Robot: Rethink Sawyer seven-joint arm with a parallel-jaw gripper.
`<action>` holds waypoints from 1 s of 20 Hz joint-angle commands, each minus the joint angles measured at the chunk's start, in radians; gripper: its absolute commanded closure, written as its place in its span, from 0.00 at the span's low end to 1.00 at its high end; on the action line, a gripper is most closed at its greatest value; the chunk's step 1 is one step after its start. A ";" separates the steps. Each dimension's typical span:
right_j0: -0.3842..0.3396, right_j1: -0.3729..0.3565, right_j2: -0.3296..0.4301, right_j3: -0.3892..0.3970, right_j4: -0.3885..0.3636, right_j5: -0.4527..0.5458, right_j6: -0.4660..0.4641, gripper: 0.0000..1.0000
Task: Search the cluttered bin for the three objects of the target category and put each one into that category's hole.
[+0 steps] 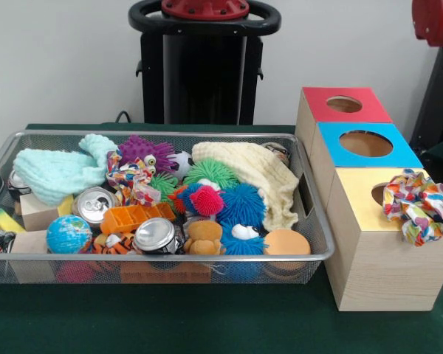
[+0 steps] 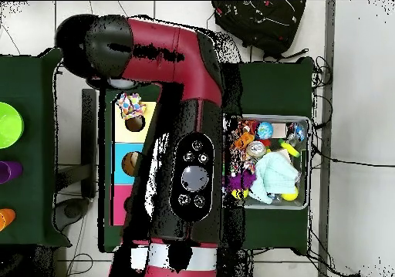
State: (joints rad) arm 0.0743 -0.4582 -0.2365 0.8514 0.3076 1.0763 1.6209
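While the pincer stays unseen in the front view, green table (image 1: 207,324), white wall (image 1: 59,59), tiled floor (image 2: 355,96).

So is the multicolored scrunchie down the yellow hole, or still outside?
Outside: the scrunchie lies bunched on the yellow box top, beside its hole.

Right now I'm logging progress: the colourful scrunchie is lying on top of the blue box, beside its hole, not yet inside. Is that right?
Not quite. The colourful scrunchie lies on the yellow-topped box, not the blue one, as the front view shows. The rest holds: it sits beside that box's hole, partly over its edge, not yet inside.
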 commanded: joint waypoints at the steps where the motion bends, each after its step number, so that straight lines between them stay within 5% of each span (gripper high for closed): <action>1: -0.038 0.055 0.086 0.096 -0.019 -0.057 0.127 1.00; 20: -0.042 0.054 0.106 0.159 -0.005 -0.146 0.126 1.00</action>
State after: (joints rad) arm 0.0555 -0.4260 -0.2313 0.8514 0.3078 0.9751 1.6209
